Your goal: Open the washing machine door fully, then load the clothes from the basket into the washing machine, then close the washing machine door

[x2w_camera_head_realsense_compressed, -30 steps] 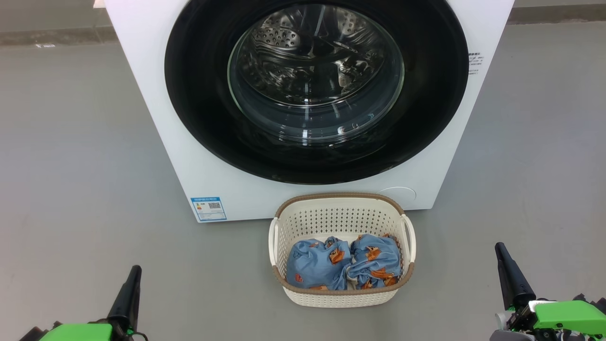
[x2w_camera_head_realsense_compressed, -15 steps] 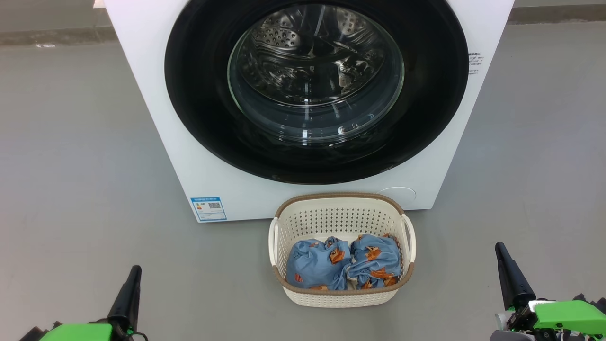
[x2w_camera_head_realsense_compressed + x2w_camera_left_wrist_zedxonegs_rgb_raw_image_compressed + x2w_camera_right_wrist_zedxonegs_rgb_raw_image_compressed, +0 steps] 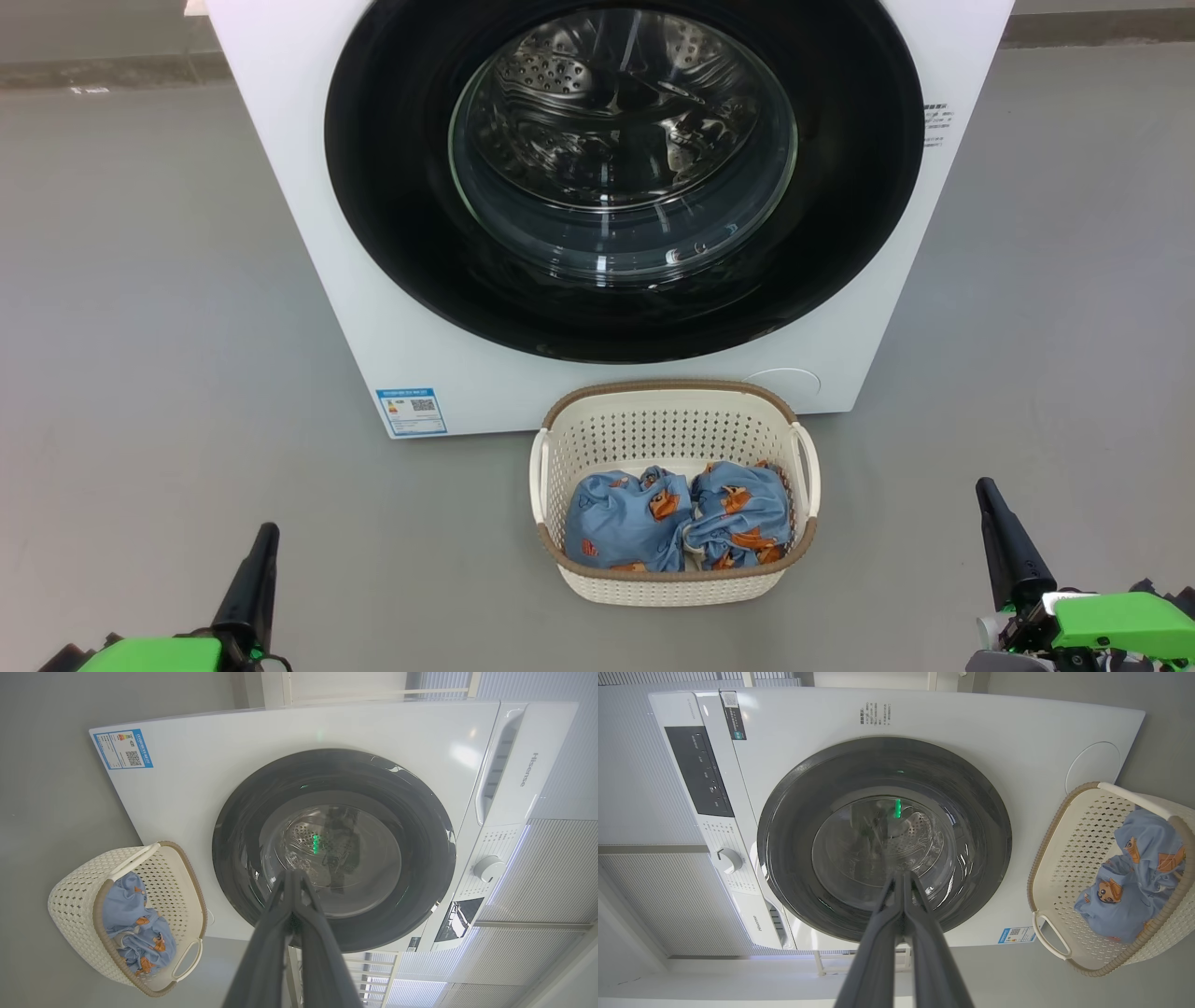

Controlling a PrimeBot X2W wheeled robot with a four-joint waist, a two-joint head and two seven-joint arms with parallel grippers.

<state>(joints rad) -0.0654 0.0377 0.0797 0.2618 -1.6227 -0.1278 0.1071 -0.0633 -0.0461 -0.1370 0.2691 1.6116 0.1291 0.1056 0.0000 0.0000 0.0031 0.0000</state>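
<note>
No change from 1.0 s and 0.5 s back: arms, basket, clothes and door all sit where they were, and the camera is steady.

Floor (image 3: 140, 327): plain grey, smooth and matt. It runs up to a darker strip (image 3: 93, 70) at the wall foot behind the washer (image 3: 299, 187). The wrist views show pale ribbed wall panels (image 3: 644, 742) beside the washer.

Washer: white, standing on the floor. Door (image 3: 392, 187) is closed, flush in the washer front, with the steel drum (image 3: 597, 93) seen through the glass. A blue label (image 3: 411, 411) sits at one lower corner of the washer front and a round cover (image 3: 782, 381) at the other. A dial (image 3: 488, 868) and a dark panel (image 3: 698, 770) lie along the washer's top band.

Basket (image 3: 667, 385): upright on the floor just in front of the washer, below the door, nearer the round-cover corner. Cannot tell whether it touches the washer front. Clothes (image 3: 625, 523): both bundles are in the basket, side by side and touching.

Left gripper (image 3: 292, 877): fingers pressed together, holding nothing. It is low, out in front of the washer beyond the basket, on the label side, pointing at the door.

Right gripper (image 3: 903, 877): fingers likewise together, nothing held. It is out in front of the washer on the round-cover side, pointing at the door. Both grippers are well apart from washer and basket.
</note>
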